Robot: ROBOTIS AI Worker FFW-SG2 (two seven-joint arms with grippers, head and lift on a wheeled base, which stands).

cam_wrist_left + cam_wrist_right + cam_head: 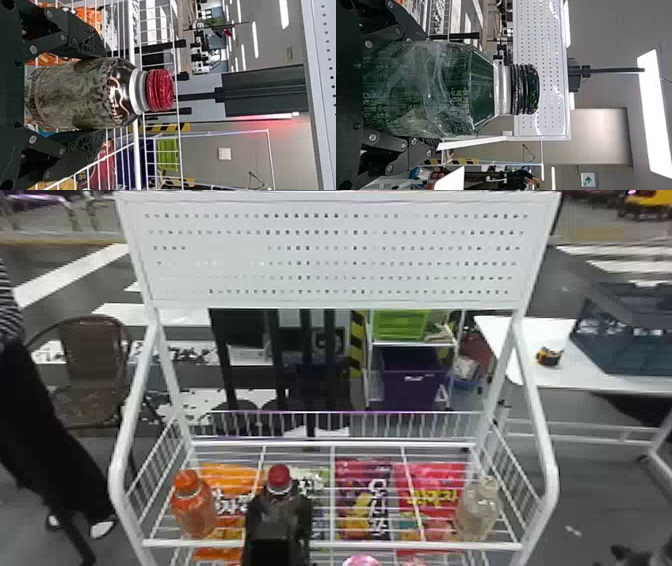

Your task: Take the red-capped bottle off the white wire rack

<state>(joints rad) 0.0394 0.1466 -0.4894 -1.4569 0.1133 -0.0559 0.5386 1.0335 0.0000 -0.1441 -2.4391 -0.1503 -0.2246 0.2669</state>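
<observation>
Head view: the left claw (278, 515) is closing around the red-capped bottle (279, 504), upright at the front bar of the rack (375, 545); whether it touches the wires, I cannot tell. Right wrist view: the right claw (431, 91) grips a black-capped green bottle (451, 89).

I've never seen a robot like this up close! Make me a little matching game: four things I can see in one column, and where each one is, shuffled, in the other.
1. Red-capped bottle
2. Orange bottle
3. Dark green bottle
4. Purple bin

A. Held in the right gripper
B. Below a light green bin
C. Between the left gripper's closing fingers
D. At the left side of the rack

Pairs: 1-C, 2-D, 3-A, 4-B
</observation>
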